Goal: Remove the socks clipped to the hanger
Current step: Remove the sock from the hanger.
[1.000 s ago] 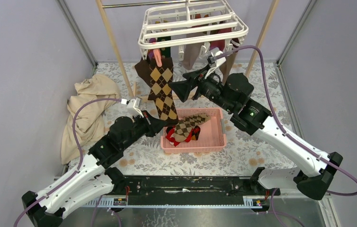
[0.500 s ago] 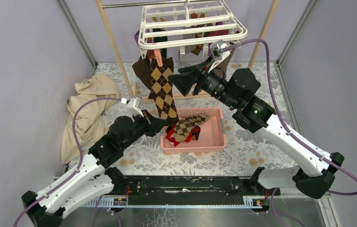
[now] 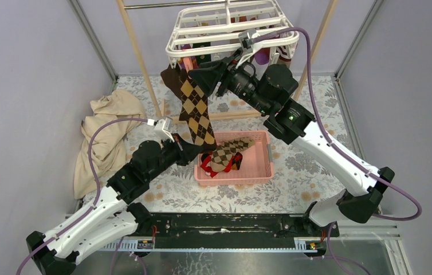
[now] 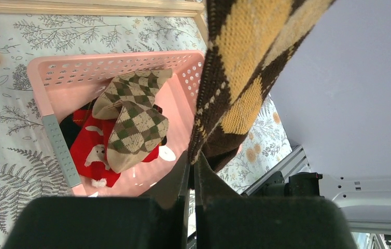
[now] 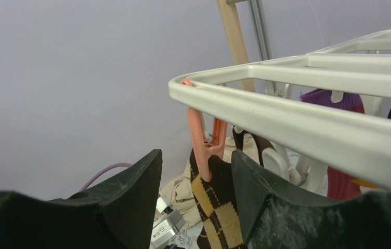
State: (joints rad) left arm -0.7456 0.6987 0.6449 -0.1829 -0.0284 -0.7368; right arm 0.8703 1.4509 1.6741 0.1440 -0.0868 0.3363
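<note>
Two arms in view. My left gripper (image 4: 192,166) is clamped shut on the toe end of one brown-yellow argyle sock (image 3: 197,112), low down, just above the near left corner of the pink basket (image 3: 242,176). That sock hangs stretched and slanted. Its top is pinched in one pink clip (image 5: 204,150) at the front left corner of the hanger (image 5: 297,111).

My right gripper (image 5: 196,161) is up at that same corner, just under the hanger rim. Its two fingers stand apart with the pink clip framed in the gap. I cannot tell whether either pad touches the clip.

More socks hang behind under the hanger. From the right wrist view I count three: one purple sock (image 5: 328,96), one red, one dark at the edge. From above the bars hide them, so there's no full count.

There is one basket on the table. In it I count one tan-green argyle sock (image 4: 131,124) lying on one red sock (image 4: 92,150) with white figures, and something dark beneath.

One beige cloth (image 3: 108,134) lies heaped at the left. Two wooden poles (image 3: 140,57) lean either side of the hanger.
</note>
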